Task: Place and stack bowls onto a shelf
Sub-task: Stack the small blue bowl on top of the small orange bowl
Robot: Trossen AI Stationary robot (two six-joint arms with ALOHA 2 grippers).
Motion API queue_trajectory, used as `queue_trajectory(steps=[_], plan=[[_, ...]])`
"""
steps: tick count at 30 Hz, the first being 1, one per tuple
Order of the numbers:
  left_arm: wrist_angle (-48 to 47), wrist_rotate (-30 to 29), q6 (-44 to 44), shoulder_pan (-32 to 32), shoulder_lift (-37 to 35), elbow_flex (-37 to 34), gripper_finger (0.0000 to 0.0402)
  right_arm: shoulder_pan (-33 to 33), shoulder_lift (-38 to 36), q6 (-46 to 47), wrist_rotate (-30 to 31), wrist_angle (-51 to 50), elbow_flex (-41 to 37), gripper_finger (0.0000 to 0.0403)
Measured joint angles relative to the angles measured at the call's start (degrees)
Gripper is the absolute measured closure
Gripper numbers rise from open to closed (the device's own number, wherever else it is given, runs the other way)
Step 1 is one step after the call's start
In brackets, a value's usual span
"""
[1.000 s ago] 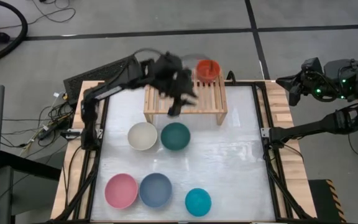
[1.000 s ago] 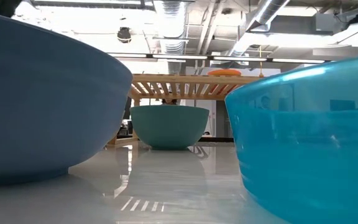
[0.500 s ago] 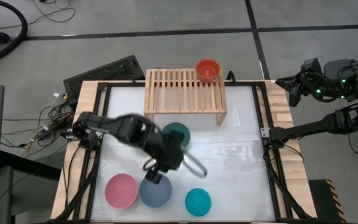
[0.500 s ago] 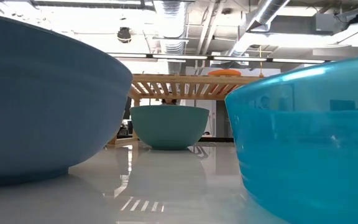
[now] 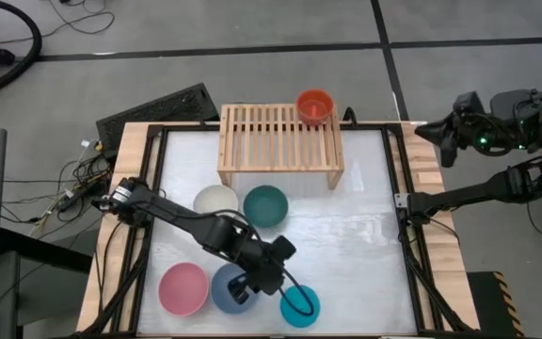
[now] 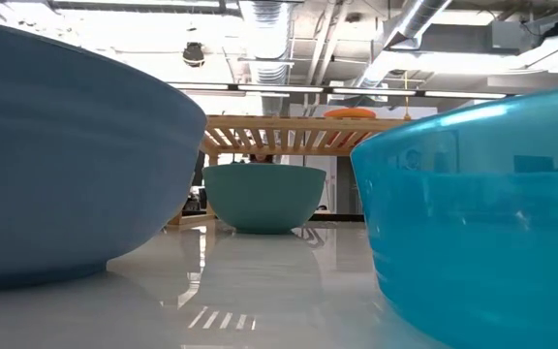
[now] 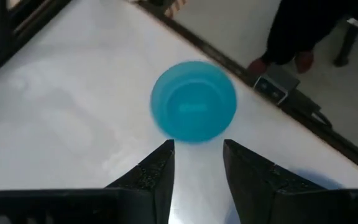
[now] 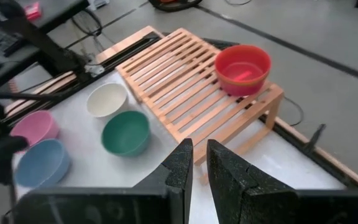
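My left gripper [image 5: 269, 280] is open and empty above the table's near part, between the slate blue bowl [image 5: 230, 289] and the teal bowl [image 5: 300, 306]. In the left wrist view the teal bowl [image 7: 193, 101] lies just ahead of the open fingers [image 7: 197, 158], untouched. The red-orange bowl [image 5: 314, 105] stands on the far right corner of the wooden shelf [image 5: 276, 141]. The cream [image 5: 215, 201], dark green [image 5: 266, 205] and pink [image 5: 183, 288] bowls stand on the table. The lime green and magenta bowls are out of view. My right gripper [image 5: 438, 137] waits slightly open beyond the table's right edge.
The table has a black frame [image 5: 398, 202] and wooden side rails. In the low view the slate blue bowl [image 6: 66, 145] and the teal bowl [image 6: 482, 213] stand close in front, with the dark green bowl [image 6: 264, 194] and the shelf [image 6: 298, 131] behind. A person's legs [image 7: 303, 31] stand past the near edge.
My left gripper has swept from the shelf toward the table's near edge, over the cream bowl, then rightward past the slate blue bowl toward the teal bowl. No bowl has moved.
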Motion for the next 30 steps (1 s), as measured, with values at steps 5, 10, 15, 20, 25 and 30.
queue_trajectory(steps=[5, 10, 15, 20, 25, 30], plan=[[11.1, 2.7, -1.4, -0.4, 0.0, -7.9, 0.0238, 0.0, 0.0, 0.0, -3.7, 0.0, 0.0, 0.0327], [22.5, 2.2, -0.8, -1.4, 0.0, -13.1, 0.0194, 0.0, 0.0, 0.0, -4.1, 0.0, 0.0, 0.0327], [26.5, 0.6, 2.3, -3.4, 3.9, -13.8, 0.0183, 0.0, 0.0, 0.0, -4.1, 0.0, 0.0, 0.0327], [27.2, 1.6, 6.2, -5.6, 7.8, -12.8, 0.0182, 0.0, 0.0, 0.0, -4.4, 0.0, 0.0, 0.0327], [27.5, 2.5, 7.6, -7.0, 11.7, -9.9, 0.0182, 0.0, 0.0, 0.0, -4.7, 0.0, 0.0, 0.0327], [26.4, -0.3, 6.7, -7.2, 17.3, -5.7, 0.0182, 0.0, 0.0, 0.0, -4.7, 0.0, 0.0, 0.0327]])
